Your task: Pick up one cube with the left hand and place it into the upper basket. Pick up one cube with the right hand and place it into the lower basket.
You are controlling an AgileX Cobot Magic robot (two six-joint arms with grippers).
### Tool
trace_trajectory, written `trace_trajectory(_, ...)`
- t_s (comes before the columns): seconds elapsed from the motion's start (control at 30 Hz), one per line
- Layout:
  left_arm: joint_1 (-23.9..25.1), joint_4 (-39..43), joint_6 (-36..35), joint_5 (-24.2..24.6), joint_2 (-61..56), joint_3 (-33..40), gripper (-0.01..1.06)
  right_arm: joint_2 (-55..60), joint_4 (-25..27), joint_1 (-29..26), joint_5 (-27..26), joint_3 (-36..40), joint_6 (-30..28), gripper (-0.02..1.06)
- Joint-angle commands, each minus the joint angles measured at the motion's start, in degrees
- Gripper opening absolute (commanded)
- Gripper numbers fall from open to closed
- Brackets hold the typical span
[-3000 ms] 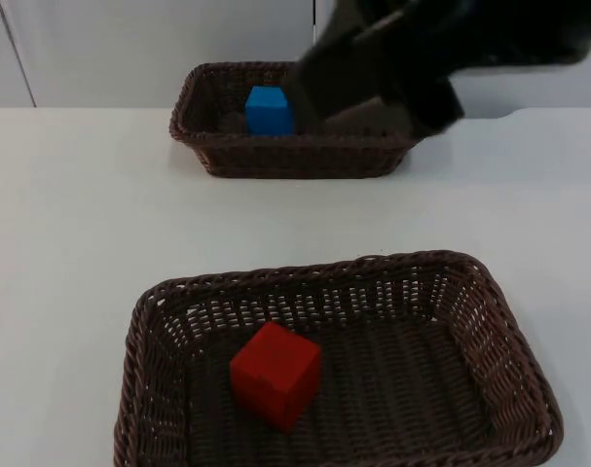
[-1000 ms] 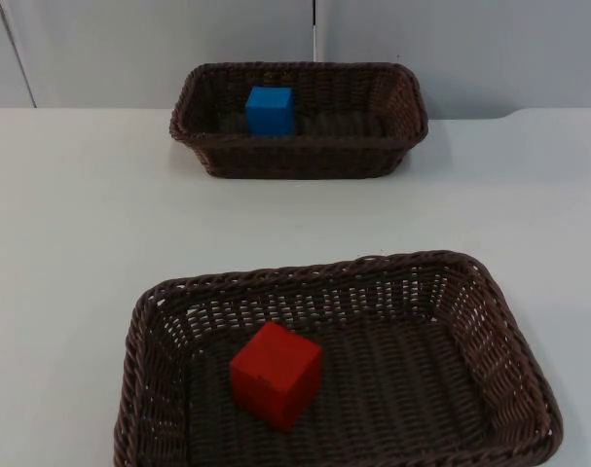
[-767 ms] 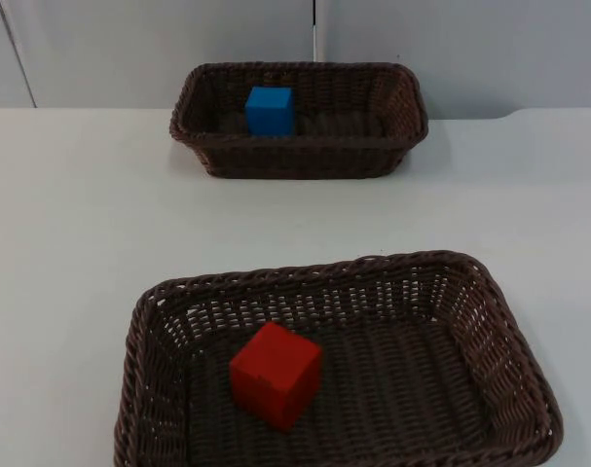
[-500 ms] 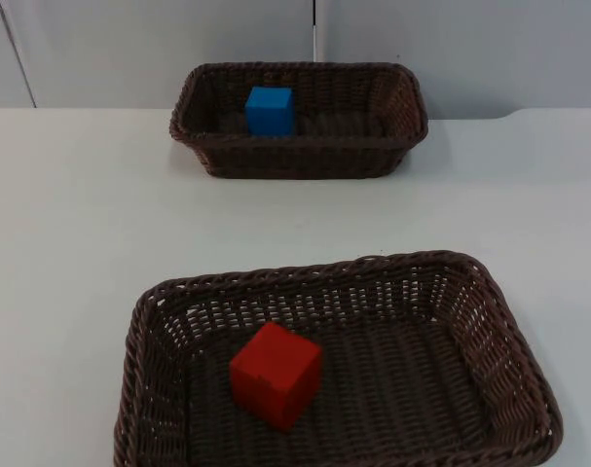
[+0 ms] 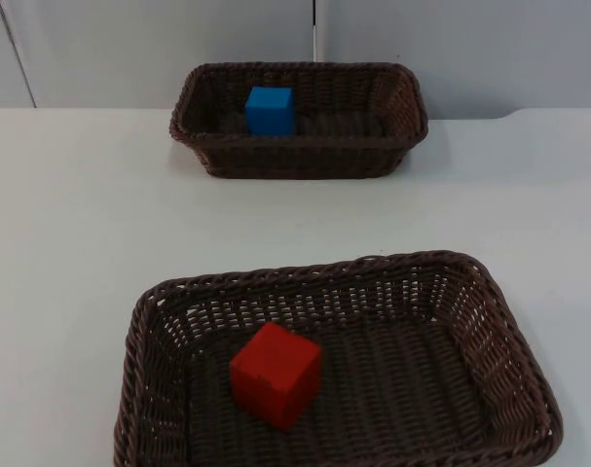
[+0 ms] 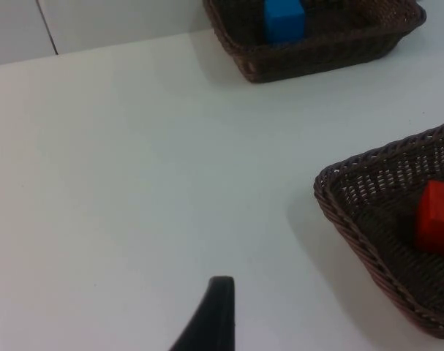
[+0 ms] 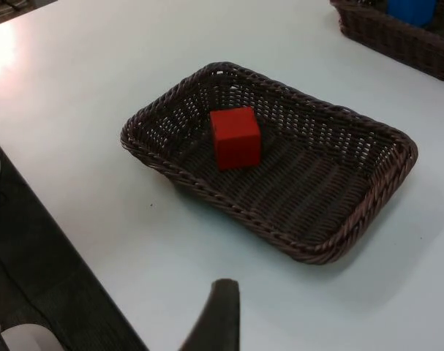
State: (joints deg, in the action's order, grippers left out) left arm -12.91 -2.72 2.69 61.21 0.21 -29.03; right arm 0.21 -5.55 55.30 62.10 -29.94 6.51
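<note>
**Two baskets, two cubes**

On the white table (image 5: pixel 71 233) we count two baskets and two cubes. The blue cube (image 5: pixel 270 110) sits in the upper basket (image 5: pixel 300 156), the red cube (image 5: pixel 275 375) in the lower basket (image 5: pixel 509 341). No basket or cube has moved since a second ago. We cannot tell either pincer's state.

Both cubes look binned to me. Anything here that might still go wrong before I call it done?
Little risk that I can see. The blue cube lies in the upper basket, close to its left end. The red cube lies in the lower basket, left of centre. If either arm swept low across the table, it might snag a basket rim and drag the basket. The lower basket sits near the table's front edge, so a hard nudge could push it off.
</note>
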Motion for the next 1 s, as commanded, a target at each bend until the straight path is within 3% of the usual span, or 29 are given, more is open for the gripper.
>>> trace_trajectory(0.0, 0.2, -0.5, 0.1, -0.1, -0.2, 0.2, 0.87, -0.2, 0.2, 0.0, -0.1, 0.3, -0.5, 0.80)
trace_trajectory(0.07, 0.2, -0.4, 0.1, -0.1, -0.2, 0.2, 0.87, -0.2, 0.2, 0.0, -0.1, 0.3, -0.5, 0.82)
trace_trajectory(0.17, 0.2, -0.4, 0.1, -0.1, -0.2, 0.2, 0.97, -0.2, 0.1, 0.0, -0.1, 0.3, -0.5, 1.04)
trace_trajectory(0.2, 0.2, -0.4, 0.1, 0.0, -0.2, 0.2, 1.02, -0.2, 0.1, 0.0, -0.1, 0.3, -0.6, 1.05)
trace_trajectory(0.97, 0.2, -0.9, 0.0, 0.3, -0.2, 0.7, 1.05, -0.2, -0.2, 0.0, -0.1, 0.3, -0.6, 1.05)
